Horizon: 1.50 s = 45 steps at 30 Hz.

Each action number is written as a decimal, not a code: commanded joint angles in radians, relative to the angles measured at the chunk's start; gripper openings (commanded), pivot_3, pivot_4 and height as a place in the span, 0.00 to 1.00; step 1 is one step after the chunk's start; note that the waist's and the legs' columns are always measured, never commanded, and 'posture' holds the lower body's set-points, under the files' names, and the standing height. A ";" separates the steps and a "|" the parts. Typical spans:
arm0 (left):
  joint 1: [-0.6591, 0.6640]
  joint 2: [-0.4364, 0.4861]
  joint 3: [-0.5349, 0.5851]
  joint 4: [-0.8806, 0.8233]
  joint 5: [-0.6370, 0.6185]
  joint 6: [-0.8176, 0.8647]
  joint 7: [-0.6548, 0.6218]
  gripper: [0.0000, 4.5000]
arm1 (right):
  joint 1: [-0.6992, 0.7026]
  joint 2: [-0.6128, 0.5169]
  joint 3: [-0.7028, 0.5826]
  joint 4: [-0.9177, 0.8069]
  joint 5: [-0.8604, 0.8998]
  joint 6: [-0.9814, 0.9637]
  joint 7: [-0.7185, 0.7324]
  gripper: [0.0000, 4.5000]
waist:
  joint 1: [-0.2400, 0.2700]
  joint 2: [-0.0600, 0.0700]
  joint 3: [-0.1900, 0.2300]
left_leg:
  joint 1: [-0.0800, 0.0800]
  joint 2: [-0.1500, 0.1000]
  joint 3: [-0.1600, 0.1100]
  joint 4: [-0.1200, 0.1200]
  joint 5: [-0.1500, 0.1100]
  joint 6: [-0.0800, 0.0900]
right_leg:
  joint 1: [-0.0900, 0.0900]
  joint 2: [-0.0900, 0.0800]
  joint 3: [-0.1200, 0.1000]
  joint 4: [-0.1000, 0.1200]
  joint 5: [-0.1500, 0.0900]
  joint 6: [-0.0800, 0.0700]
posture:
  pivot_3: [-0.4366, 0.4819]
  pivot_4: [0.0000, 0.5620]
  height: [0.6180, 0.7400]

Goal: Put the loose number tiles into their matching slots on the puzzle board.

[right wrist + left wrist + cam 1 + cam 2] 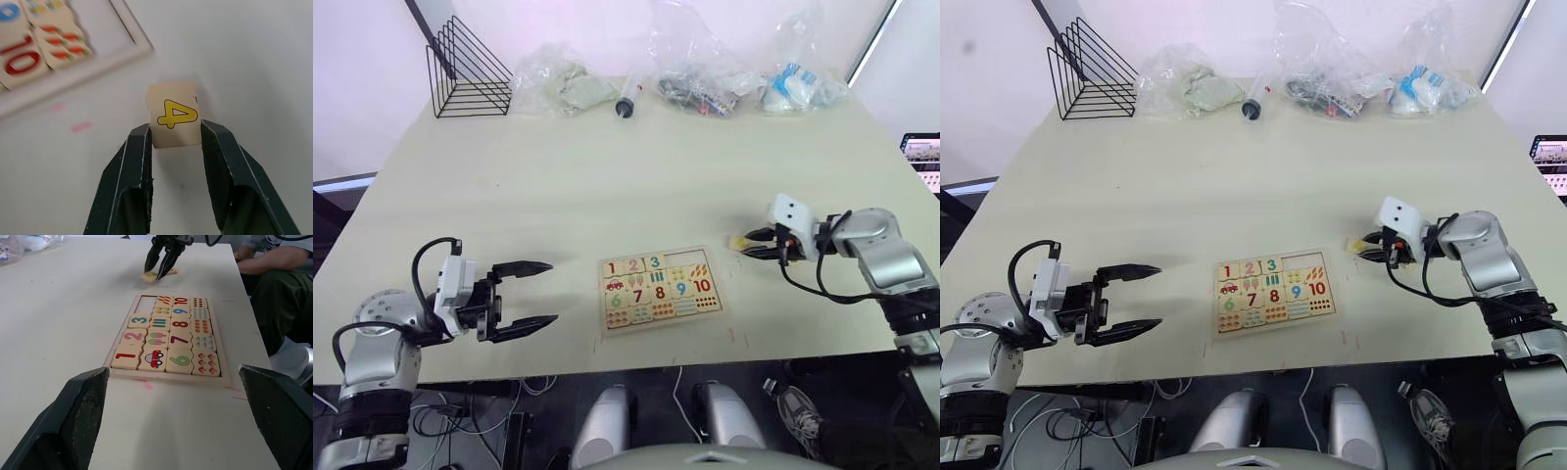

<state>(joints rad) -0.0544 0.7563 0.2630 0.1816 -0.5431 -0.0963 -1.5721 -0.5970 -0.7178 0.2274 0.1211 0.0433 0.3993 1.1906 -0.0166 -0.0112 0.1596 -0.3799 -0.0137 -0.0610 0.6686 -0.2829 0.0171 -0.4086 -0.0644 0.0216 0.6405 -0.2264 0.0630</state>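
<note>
The right gripper has its two fingers pressed on the sides of a small tile with a yellow 4, just off the corner of the puzzle board on the robot's right. The left gripper hangs near the other side of the board with its fingers wide apart and nothing in them. Most of the board is full of tiles with numbers and little pictures. The matching slots show bare wood in the top row, right after the 3, so the 4 most likely goes there first. To do this step well, the robot should probably lift the tile clear of the raised rim, turn it so the 4 reads the same way as the other numbers, lower it flat into the bare space beside the 3, and open only when it sits down. A tilted tile could catch on the rim. The board lies on a big pale table. Far behind the board sit clear plastic bags and a black wire rack. A seated person's leg shows past the table's edge.
</note>
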 commanded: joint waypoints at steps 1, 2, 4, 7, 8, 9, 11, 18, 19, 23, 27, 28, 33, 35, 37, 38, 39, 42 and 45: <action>0.009 0.002 0.005 -0.034 -0.016 -0.001 0.005 1.00 | -0.027 -0.016 0.016 -0.108 -0.006 0.074 0.000 0.20 | 0.003 0.000 0.000 | 0.000 0.000 0.000 0.000 0.000 0.000 | 0.000 0.000 0.000 0.000 0.000 0.000 | 0.48 0.27 1.00; 0.011 0.001 0.005 -0.036 -0.015 -0.002 0.007 1.00 | -0.043 -0.014 0.032 -0.132 -0.014 0.107 -0.001 0.20 | 0.003 0.000 0.000 | 0.000 0.000 0.000 0.000 0.000 0.000 | 0.000 0.000 0.000 0.000 0.000 0.000 | 0.48 0.27 1.00; 0.015 -0.003 0.005 -0.039 -0.014 -0.002 0.015 1.00 | -0.083 -0.006 0.071 -0.181 -0.022 0.189 0.005 0.20 | 0.002 0.000 0.000 | 0.000 0.000 0.000 0.000 0.000 0.000 | 0.000 -0.001 0.000 0.000 0.000 0.000 | 0.48 0.27 1.00; 0.018 -0.006 0.006 -0.045 -0.017 0.012 0.032 1.00 | -0.146 0.018 0.124 -0.224 -0.023 0.299 0.005 0.20 | -0.001 0.000 0.000 | 0.000 0.000 0.000 0.000 0.000 0.000 | 0.000 0.000 0.000 0.000 0.000 0.000 | 0.48 0.27 1.00; 0.018 -0.007 0.010 -0.048 -0.020 0.022 0.043 1.00 | -0.174 0.033 0.152 -0.231 -0.033 0.322 0.001 0.20 | -0.002 0.000 0.000 | 0.000 0.000 0.000 0.000 0.000 0.000 | 0.000 0.000 0.000 0.000 0.000 0.000 | 0.48 0.27 1.00; 0.018 -0.007 0.013 -0.050 -0.022 0.028 0.051 1.00 | -0.193 0.042 0.171 -0.235 -0.040 0.337 -0.002 0.20 | -0.002 0.000 0.000 | 0.000 0.000 0.000 0.000 0.000 0.000 | 0.000 0.000 0.000 0.000 0.000 0.000 | 0.48 0.27 1.00; 0.022 -0.009 0.012 -0.063 -0.023 0.031 0.060 1.00 | -0.233 0.063 0.207 -0.227 -0.055 0.365 -0.008 0.20 | -0.002 0.000 0.000 | 0.000 0.000 -0.001 0.000 0.000 0.000 | -0.001 0.000 0.000 0.000 0.000 0.000 | 0.48 0.27 1.00; 0.039 -0.012 0.007 -0.086 -0.024 0.034 0.069 1.00 | -0.303 0.105 0.277 -0.214 -0.062 0.431 -0.011 0.20 | 0.003 0.000 0.000 | -0.002 -0.001 -0.002 0.000 0.000 0.000 | -0.001 -0.002 -0.002 -0.001 0.000 0.000 | 0.48 0.27 1.00; 0.038 -0.012 0.006 -0.087 -0.023 0.034 0.070 1.00 | -0.319 0.120 0.295 -0.212 -0.066 0.448 -0.013 0.20 | 0.002 0.000 0.000 | -0.002 -0.001 -0.002 0.000 0.000 0.000 | -0.001 -0.002 -0.002 -0.001 0.000 0.000 | 0.48 0.27 1.00; 0.040 -0.016 -0.002 -0.096 -0.023 0.033 0.072 1.00 | -0.376 0.164 0.373 -0.188 -0.097 0.497 -0.020 0.20 | -0.005 0.000 0.000 | -0.002 0.000 -0.002 -0.001 0.000 0.000 | -0.001 -0.001 -0.002 -0.001 0.000 0.000 | 0.48 0.27 1.00; 0.040 -0.019 -0.006 -0.099 -0.021 0.033 0.073 1.00 | -0.405 0.178 0.416 -0.172 -0.108 0.517 -0.020 0.20 | -0.003 0.000 0.000 | -0.002 0.000 -0.002 -0.001 0.000 0.000 | -0.002 -0.001 -0.002 0.000 0.000 -0.001 | 0.48 0.27 1.00; 0.040 -0.020 -0.007 -0.100 -0.020 0.033 0.074 1.00 | -0.410 0.178 0.428 -0.169 -0.113 0.519 -0.018 0.20 | -0.002 0.000 0.000 | -0.002 -0.001 -0.002 0.000 0.000 0.000 | -0.002 -0.001 -0.002 -0.001 0.000 -0.001 | 0.48 0.27 1.00; 0.038 -0.021 -0.013 -0.101 -0.020 0.030 0.074 1.00 | -0.427 0.171 0.482 -0.172 -0.123 0.531 0.004 0.20 | -0.002 0.000 0.000 | -0.002 -0.001 -0.002 -0.001 0.000 0.000 | -0.003 -0.001 -0.002 -0.001 0.000 -0.001 | 0.48 0.27 1.00; 0.039 -0.020 -0.015 -0.101 -0.020 0.029 0.075 1.00 | -0.430 0.166 0.499 -0.171 -0.131 0.530 0.009 0.20 | -0.003 0.000 0.000 | -0.002 -0.001 -0.002 -0.001 0.000 0.000 | -0.003 -0.001 -0.002 -0.001 0.000 -0.001 | 0.48 0.27 1.00; 0.040 -0.019 -0.017 -0.103 -0.021 0.028 0.075 1.00 | -0.434 0.166 0.508 -0.169 -0.134 0.530 0.011 0.20 | -0.003 0.000 0.000 | -0.002 -0.001 -0.002 -0.001 0.000 0.000 | -0.003 -0.001 -0.002 -0.001 0.000 -0.001 | 0.48 0.27 1.00; 0.041 -0.019 -0.017 -0.103 -0.021 0.027 0.074 1.00 | -0.436 0.165 0.512 -0.168 -0.136 0.527 0.013 0.20 | -0.003 0.000 0.000 | -0.002 -0.001 -0.002 -0.001 0.000 0.000 | -0.003 -0.001 -0.002 -0.001 0.000 -0.001 | 0.48 0.27 1.00; 0.041 -0.019 -0.017 -0.104 -0.021 0.027 0.074 1.00 | -0.437 0.165 0.514 -0.167 -0.136 0.526 0.014 0.20 | -0.003 0.000 0.000 | -0.002 -0.001 -0.002 -0.001 0.000 0.000 | -0.003 -0.001 -0.002 -0.001 0.000 -0.001 | 0.48 0.27 1.00; 0.041 -0.019 -0.017 -0.104 -0.021 0.026 0.074 1.00 | -0.441 0.165 0.522 -0.162 -0.140 0.508 0.021 0.20 | -0.003 0.000 0.000 | -0.002 -0.001 -0.002 -0.001 0.000 0.000 | -0.003 -0.001 -0.002 -0.001 0.000 -0.001 | 0.48 0.27 1.00; 0.041 -0.019 -0.017 -0.105 -0.022 0.026 0.073 1.00 | -0.441 0.167 0.526 -0.157 -0.147 0.495 0.026 0.20 | -0.003 0.000 0.000 | -0.002 -0.001 -0.002 -0.001 0.000 0.000 | -0.003 -0.001 -0.002 -0.001 0.000 -0.001 | 0.48 0.27 1.00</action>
<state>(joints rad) -0.0160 0.7340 0.2349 0.1072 -0.5518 -0.0614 -1.4993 -1.0121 -0.5470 0.7559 -0.0212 -0.0938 0.9109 1.2109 -0.0198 -0.0112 0.1597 -0.3820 -0.0146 -0.0630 0.6678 -0.2830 0.0168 -0.4118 -0.0653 0.0194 0.6398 -0.2260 0.0624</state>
